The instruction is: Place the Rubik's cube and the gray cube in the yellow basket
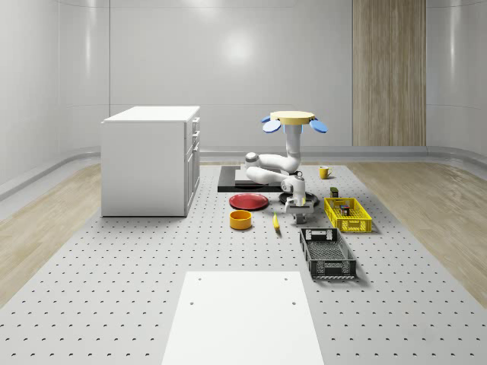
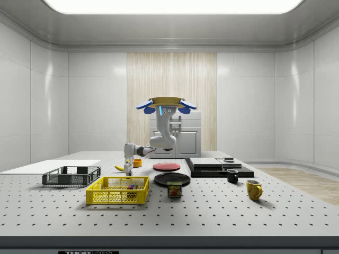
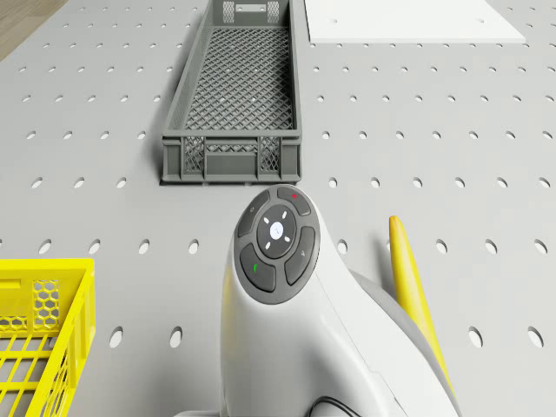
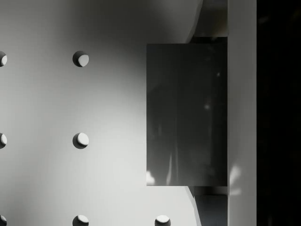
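The gripper hangs low over the perforated table, between the banana and the yellow basket. Whether it is spread or pressed together cannot be told. In the wrist view one gray cube sits on the table right under the gripper, its dark top face square to the camera and one edge against a pale upright bar. One Rubik's cube appears as a small coloured block already inside the yellow basket.

The drone hovers well above the table, over the stretch between the red plate and the black board, with the arm bent down and forward from it.

There are two containers: the yellow basket just beside the gripper, with bare table between them, and a gray crate in front of it, nearer the whole-scene camera. There are also two plates, the red one and a black one, and two mugs, one yellow and one black. One orange bowl and one can complete the set.

The banana lies close on the gripper's far side from the basket. A white cabinet stands well apart at the whole-scene view's left, and a white sheet lies at the near edge, with wide bare table around it.
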